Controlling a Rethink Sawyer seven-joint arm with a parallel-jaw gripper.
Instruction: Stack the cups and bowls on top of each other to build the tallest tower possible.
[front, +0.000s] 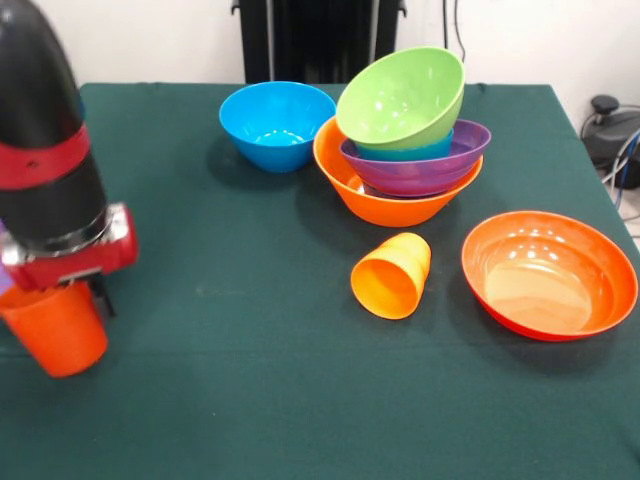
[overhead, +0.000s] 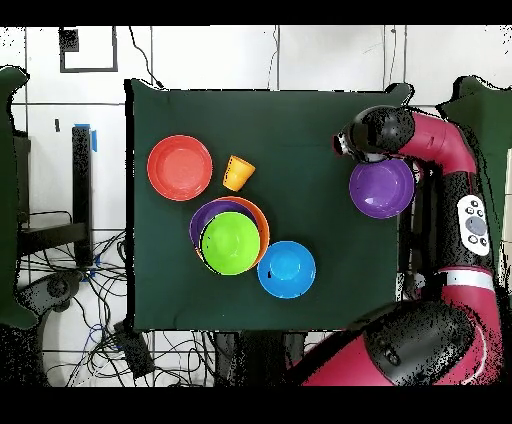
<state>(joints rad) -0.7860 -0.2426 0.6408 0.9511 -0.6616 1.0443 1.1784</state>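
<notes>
Red-orange cup (front: 55, 338) hangs from the gripper (front: 60, 300) at lower left, apparently clamped. Upper centre, the tower (front: 405, 150) leans; the yellow-orange cup (front: 392, 275) lies tipped.

Green table (front: 250, 400) bears bowls (front: 549, 273), tower (front: 400, 160), toppled cup (front: 391, 275).

Gripper (front: 70, 290): at the front view's left edge.
Held cup (front: 52, 335): directly under the gripper.
Shallow bowl (overhead: 381, 187): just beside the gripper, on the table.
Lying cup (front: 391, 275): well right of the gripper, on its side.
Wide bowl (front: 548, 273): farther right, past the lying cup.
Tower (front: 400, 140): behind the lying cup, top bowl tilted.
Medium bowl (front: 277, 124): just beside the tower, on the gripper's side.
</notes>
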